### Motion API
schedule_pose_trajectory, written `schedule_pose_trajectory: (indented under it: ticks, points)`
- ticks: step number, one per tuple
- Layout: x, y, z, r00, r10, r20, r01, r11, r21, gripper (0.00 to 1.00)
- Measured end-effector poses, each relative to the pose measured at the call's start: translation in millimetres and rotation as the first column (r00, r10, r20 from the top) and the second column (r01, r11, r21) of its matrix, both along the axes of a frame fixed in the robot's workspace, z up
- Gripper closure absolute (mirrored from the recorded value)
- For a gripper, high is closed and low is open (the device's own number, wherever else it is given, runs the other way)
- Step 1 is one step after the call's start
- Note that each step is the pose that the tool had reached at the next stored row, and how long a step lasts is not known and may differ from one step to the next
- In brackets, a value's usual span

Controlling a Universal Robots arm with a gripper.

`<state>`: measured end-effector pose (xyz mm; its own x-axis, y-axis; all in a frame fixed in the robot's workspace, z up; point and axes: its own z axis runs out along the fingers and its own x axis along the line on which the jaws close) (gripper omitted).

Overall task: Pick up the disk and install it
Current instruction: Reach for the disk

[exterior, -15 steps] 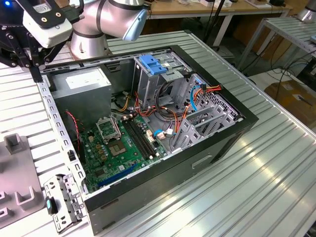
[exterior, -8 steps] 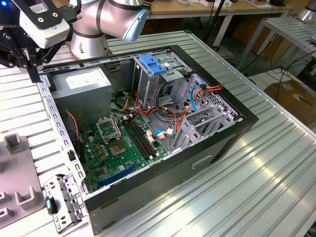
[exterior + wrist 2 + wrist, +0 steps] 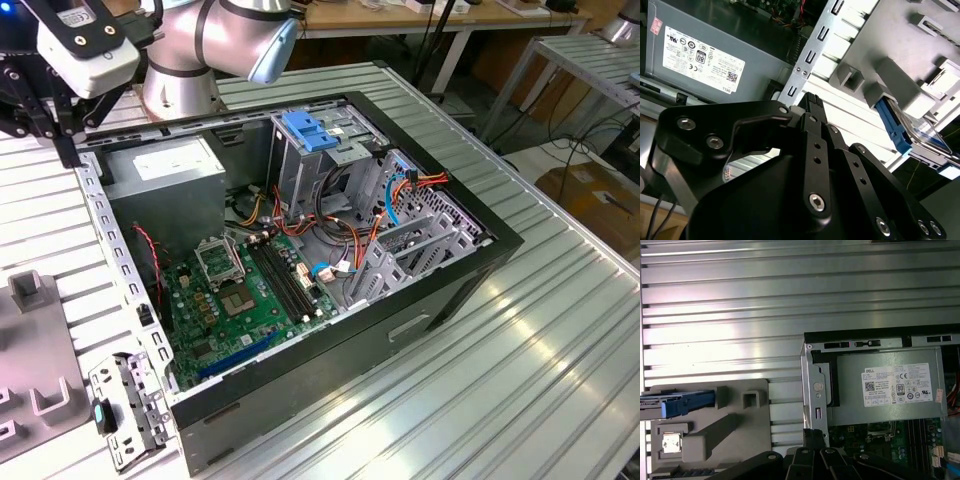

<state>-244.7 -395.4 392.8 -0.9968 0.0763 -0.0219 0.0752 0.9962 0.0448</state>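
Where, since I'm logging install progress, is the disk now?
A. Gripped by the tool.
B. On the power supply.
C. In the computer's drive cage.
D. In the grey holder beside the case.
D: in the first wrist view the disk lies in the grey holder on the table, outside the computer case.

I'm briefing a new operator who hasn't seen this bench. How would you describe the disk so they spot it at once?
Beside the open computer case, a grey fixture plate lies on the ribbed metal table. The disk sits on that plate among grey blocks. Unlike them, it is a flat silver slab edged by a bright blue rail.
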Motion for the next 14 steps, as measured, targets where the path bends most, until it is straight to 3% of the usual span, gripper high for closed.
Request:
schedule_pose_trajectory:
  ticks: [5, 8, 14]
  points:
    - [-7.1, 0.0, 0.0, 1.0000, 0.000, 0.0000, 0.000, 1.0000, 0.0001, 0.89]
    - [-17.0, 0.0, 0.0, 1.0000, 0.000, 0.0000, 0.000, 1.0000, 0.0000, 0.89]
    - [-27.9, 0.0, -0.1, 1.0000, 0.000, 0.0001, 0.000, 1.0000, 0.0001, 0.89]
